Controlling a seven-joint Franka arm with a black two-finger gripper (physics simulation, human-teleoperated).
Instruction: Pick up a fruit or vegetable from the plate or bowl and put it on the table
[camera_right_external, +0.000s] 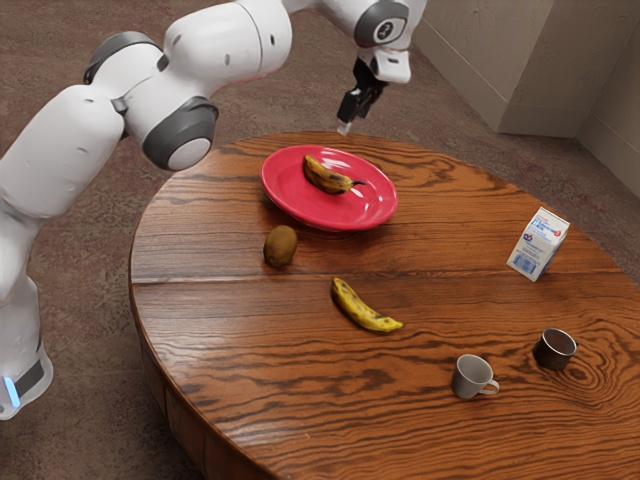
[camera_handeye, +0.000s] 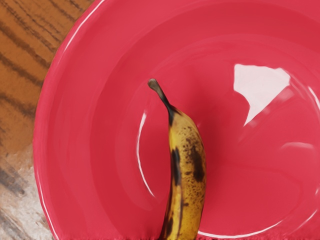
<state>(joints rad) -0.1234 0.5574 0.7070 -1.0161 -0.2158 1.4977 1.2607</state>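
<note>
Banana (camera_right_external: 323, 177) lies curved, speckled inside the glossy plate (camera_right_external: 292, 193), grained table (camera_right_external: 220, 330) beyond. I can't tell whether my gripper (camera_right_external: 345, 128) is spread.

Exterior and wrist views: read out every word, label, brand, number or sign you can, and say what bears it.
No text can be read for certain.
Carton: blue and red print, too small to read.
Arm: a light mark in a ring on a dark joint cap, too small to make out.
</note>
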